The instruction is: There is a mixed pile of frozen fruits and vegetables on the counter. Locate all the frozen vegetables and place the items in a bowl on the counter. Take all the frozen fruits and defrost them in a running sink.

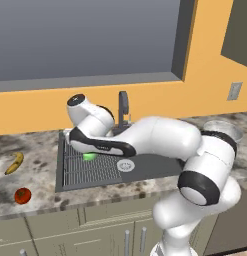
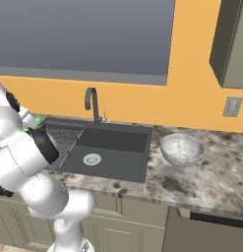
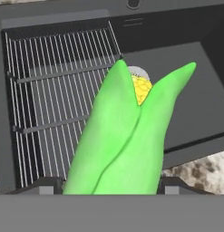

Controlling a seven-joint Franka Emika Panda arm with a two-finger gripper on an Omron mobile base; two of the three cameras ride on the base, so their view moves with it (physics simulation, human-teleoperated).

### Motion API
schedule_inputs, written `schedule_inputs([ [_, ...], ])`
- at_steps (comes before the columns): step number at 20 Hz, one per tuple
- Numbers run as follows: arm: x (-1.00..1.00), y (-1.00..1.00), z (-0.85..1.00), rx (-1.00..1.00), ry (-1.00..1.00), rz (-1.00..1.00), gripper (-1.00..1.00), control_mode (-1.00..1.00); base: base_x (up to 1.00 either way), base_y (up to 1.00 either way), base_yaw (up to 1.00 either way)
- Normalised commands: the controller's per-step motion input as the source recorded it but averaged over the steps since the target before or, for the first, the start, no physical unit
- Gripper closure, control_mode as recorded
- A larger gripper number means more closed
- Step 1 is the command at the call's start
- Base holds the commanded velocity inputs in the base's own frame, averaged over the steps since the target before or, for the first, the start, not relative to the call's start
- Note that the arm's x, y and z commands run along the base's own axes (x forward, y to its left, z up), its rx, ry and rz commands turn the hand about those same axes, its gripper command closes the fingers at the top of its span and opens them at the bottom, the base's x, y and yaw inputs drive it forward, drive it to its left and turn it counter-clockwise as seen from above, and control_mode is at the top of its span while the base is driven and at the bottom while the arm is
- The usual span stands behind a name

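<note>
The tool is closed on the light-green vegetable, its jaws set fairly wide around the thick lower end. In the hand view this vegetable is an ear of corn: smooth, glossy green husk leaves taper to two points and part at the top over a patch of bumpy yellow kernels. It hangs over the sink, a dark-grey rectangular basin with a ribbed wire rack on one side and a round silver drain. From the left base view a bit of green shows under the arm, above the rack. A dark arched faucet stands behind the basin. On the speckled granite-look countertop, the curved yellow banana and the round red tomato lie left of the sink, apart from each other. The wide, shallow, translucent greyish bowl sits right of the sink.
</note>
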Motion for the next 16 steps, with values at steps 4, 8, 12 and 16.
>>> schedule_inputs([
  [4,0.00,-0.79,0.00,0.02,-0.03,0.04,1.00,-1.00,0.00,0.00,0.00],
  [8,0.01,-0.72,0.00,0.02,0.00,0.06,1.00,-1.00,0.00,0.00,0.00],
  [12,0.00,-0.68,0.00,0.02,0.00,0.05,1.00,-1.00,0.00,0.00,0.00],
  [16,0.00,-0.64,0.00,0.02,0.00,0.02,1.00,-1.00,0.00,0.00,0.00],
])
